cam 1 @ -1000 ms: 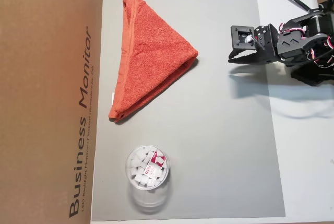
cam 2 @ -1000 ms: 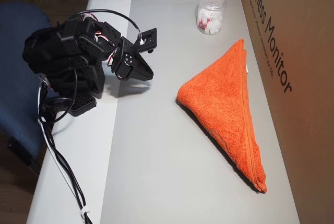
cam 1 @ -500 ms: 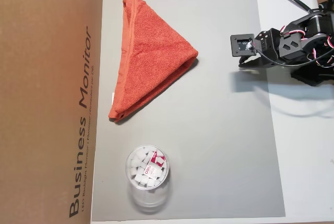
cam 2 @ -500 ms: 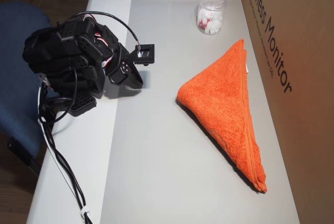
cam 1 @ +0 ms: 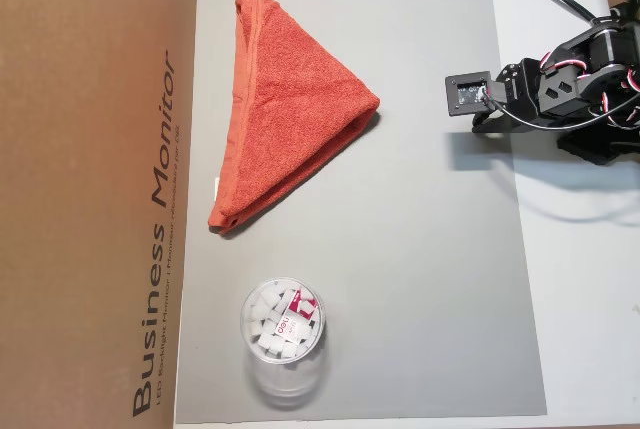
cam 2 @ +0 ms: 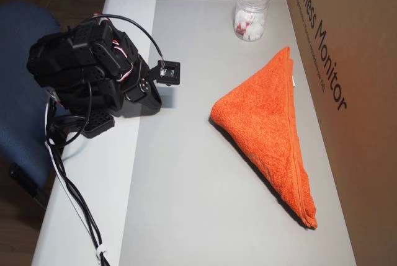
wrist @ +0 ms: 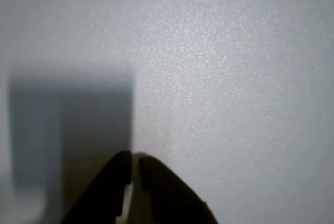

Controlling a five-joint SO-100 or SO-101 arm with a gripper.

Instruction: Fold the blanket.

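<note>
My claw (wrist: 134, 157) almost closed and empty above the grey mat (cam 1: 430, 249), blanket (cam 1: 285, 114) folded in triangle, box (cam 1: 90, 189) printed "Business Monitor", jar (cam 1: 283, 324) label unreadable.

Two overhead views look down on the grey mat (cam 1: 420, 249) from opposite ends, sharing the blanket (cam 1: 285, 139) and arm; wrist view faces the mat (wrist: 235, 78) close up.

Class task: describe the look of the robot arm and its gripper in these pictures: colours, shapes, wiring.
The arm is built of matte black, angular printed segments. Thin red, white and black wires loop between its joints, and black cables trail off its base. A small square black camera module sits at the wrist. The gripper has two black fingers tapering to points.
</note>
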